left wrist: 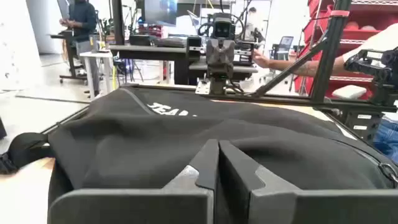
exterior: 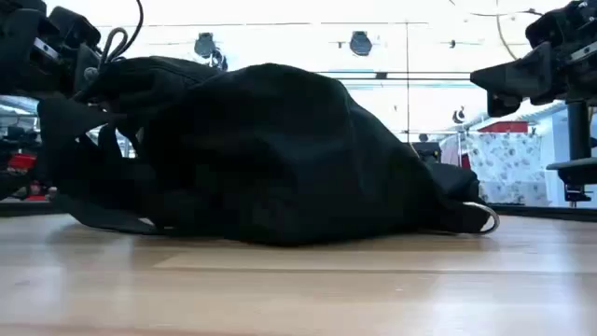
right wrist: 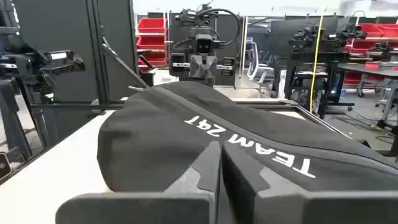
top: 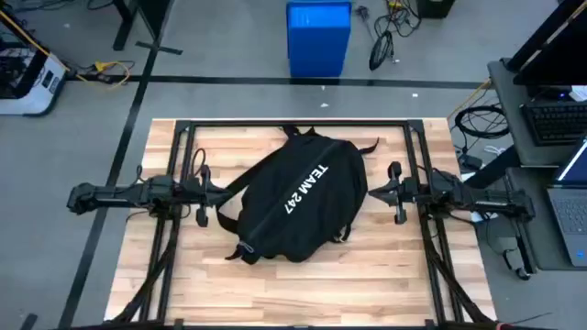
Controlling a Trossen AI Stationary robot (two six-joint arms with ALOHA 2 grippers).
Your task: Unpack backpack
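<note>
The black backpack (top: 293, 197) lies flat in the middle of the wooden table, with its white "TEAM 247" lettering (top: 305, 190) facing up. Its top handle (top: 298, 131) points toward the far edge, and a strap loop (top: 240, 249) rests on the wood at its near-left corner. My left gripper (top: 223, 193) is shut and hovers at the backpack's left edge; its wrist view shows the fingers (left wrist: 208, 165) above the fabric. My right gripper (top: 371, 192) is shut and hovers just off the backpack's right side. In the low view both arms hang above table height.
A black metal frame (top: 183, 128) runs around the table top. A blue bin (top: 318, 37) stands on the floor past the far edge. A desk with a laptop (top: 569, 197) is at the right. A person's arm (left wrist: 292, 65) shows beyond the table.
</note>
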